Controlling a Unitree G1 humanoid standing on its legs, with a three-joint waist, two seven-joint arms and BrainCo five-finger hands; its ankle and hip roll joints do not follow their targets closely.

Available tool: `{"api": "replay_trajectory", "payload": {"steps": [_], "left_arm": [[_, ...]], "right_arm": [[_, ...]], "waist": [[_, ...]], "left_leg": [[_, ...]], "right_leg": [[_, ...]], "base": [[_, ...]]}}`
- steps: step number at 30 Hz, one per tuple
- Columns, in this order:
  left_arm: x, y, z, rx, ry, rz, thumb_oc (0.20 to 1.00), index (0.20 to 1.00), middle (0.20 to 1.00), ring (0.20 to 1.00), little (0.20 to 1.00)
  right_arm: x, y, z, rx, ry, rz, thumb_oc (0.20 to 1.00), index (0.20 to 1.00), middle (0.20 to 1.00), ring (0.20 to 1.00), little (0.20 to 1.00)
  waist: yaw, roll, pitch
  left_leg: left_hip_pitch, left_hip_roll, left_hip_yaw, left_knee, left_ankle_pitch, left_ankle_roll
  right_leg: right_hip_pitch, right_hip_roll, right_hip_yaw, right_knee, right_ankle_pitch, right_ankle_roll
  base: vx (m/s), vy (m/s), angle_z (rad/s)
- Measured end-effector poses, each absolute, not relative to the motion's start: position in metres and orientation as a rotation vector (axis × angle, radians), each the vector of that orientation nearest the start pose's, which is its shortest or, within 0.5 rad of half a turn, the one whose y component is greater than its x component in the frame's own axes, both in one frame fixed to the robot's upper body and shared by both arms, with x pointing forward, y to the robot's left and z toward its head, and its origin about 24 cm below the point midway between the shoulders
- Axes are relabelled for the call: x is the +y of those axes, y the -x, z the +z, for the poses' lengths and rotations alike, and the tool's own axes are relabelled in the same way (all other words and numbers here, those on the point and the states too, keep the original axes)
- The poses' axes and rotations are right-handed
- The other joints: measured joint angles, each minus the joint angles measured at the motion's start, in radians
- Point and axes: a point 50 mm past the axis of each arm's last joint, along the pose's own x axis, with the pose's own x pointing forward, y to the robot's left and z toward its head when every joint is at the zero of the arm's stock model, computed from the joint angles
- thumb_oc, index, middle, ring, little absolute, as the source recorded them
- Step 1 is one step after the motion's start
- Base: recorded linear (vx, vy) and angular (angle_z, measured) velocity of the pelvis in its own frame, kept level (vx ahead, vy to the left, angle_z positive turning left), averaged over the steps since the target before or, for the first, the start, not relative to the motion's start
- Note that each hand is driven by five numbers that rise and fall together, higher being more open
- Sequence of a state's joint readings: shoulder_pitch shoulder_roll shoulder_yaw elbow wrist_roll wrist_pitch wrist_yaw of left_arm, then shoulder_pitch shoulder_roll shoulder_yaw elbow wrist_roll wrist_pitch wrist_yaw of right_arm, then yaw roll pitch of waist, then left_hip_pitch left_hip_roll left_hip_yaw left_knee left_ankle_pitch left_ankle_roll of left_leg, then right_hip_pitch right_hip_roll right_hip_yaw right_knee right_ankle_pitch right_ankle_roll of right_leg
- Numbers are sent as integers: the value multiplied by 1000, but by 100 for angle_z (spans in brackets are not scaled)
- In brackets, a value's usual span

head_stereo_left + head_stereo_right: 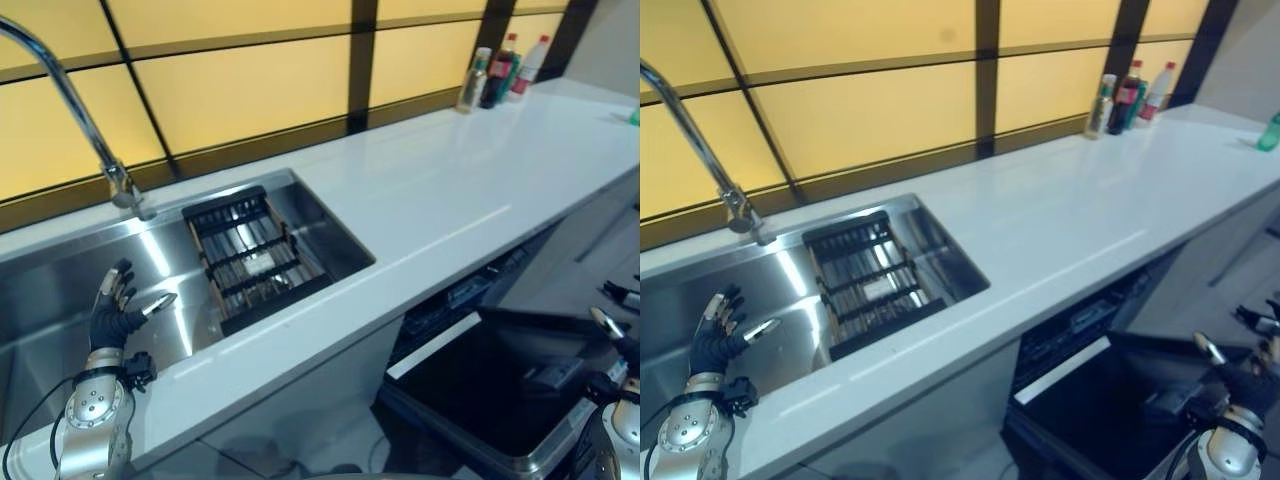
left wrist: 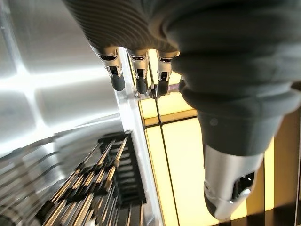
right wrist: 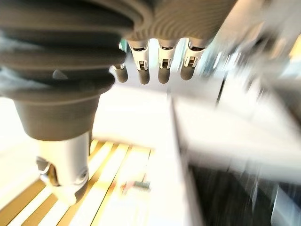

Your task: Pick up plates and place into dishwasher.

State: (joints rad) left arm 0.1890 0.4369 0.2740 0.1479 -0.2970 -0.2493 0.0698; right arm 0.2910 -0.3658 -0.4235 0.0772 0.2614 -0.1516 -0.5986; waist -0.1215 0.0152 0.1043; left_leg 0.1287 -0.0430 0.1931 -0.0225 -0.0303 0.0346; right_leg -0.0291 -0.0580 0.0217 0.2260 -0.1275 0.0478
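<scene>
My left hand (image 1: 112, 312) hangs open over the steel sink (image 1: 60, 290), fingers (image 2: 138, 77) straight and thumb spread, holding nothing. A black dish rack (image 1: 252, 258) lies in the sink's right part, just right of that hand. Below the counter at the lower right, the dishwasher door (image 1: 470, 390) is folded down, dark inside with a steel rim. My right hand (image 1: 1245, 385) hovers open at the door's right edge, its fingers (image 3: 162, 66) straight and bare.
A curved steel faucet (image 1: 80, 110) rises behind the sink. The white counter (image 1: 480, 170) runs to the right, with several bottles (image 1: 495, 70) at its far end by the yellow wall panels and a green bottle (image 1: 1270, 132) at the right edge.
</scene>
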Motion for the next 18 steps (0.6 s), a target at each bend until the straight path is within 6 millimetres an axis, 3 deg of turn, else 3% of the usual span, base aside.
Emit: {"api": "replay_trajectory", "payload": {"steps": [7, 11, 15, 18], "left_arm": [[303, -194, 29, 40, -131, 394, 1000, 1000, 1000, 1000, 1000], [299, -194, 25, 53, -118, 391, 1000, 1000, 1000, 1000, 1000], [288, -194, 16, 84, -92, 379, 1000, 1000, 1000, 1000, 1000], [269, -197, 3, 118, -39, 356, 1000, 1000, 1000, 1000, 1000]], "right_arm": [[-357, -119, 29, 160, 300, -1340, 1000, 1000, 1000, 1000, 1000], [-356, -114, 19, 259, 320, -1306, 1000, 1000, 1000, 1000, 1000], [-349, -114, 9, 327, 351, -1209, 1000, 1000, 1000, 1000, 1000], [-356, -121, 9, 339, 394, -1157, 1000, 1000, 1000, 1000, 1000]], "waist": [[-58, 64, 24], [-57, 78, 40], [-71, 105, 80], [-102, 172, 130]], "left_leg": [[26, -22, 27, 1, -4, 15], [51, -41, 43, 10, -12, 21], [52, -78, 68, 49, -30, 36], [5, -118, 95, 105, -61, 57]], "right_leg": [[-16, -18, 28, 61, -20, 15], [-33, -31, 52, 137, -58, 20], [-77, -74, 70, 243, -102, 36], [-150, -120, 93, 324, -124, 61]], "base": [[4, 89, -14], [16, 140, -12], [-43, 263, -18], [-88, 237, -25]]}}
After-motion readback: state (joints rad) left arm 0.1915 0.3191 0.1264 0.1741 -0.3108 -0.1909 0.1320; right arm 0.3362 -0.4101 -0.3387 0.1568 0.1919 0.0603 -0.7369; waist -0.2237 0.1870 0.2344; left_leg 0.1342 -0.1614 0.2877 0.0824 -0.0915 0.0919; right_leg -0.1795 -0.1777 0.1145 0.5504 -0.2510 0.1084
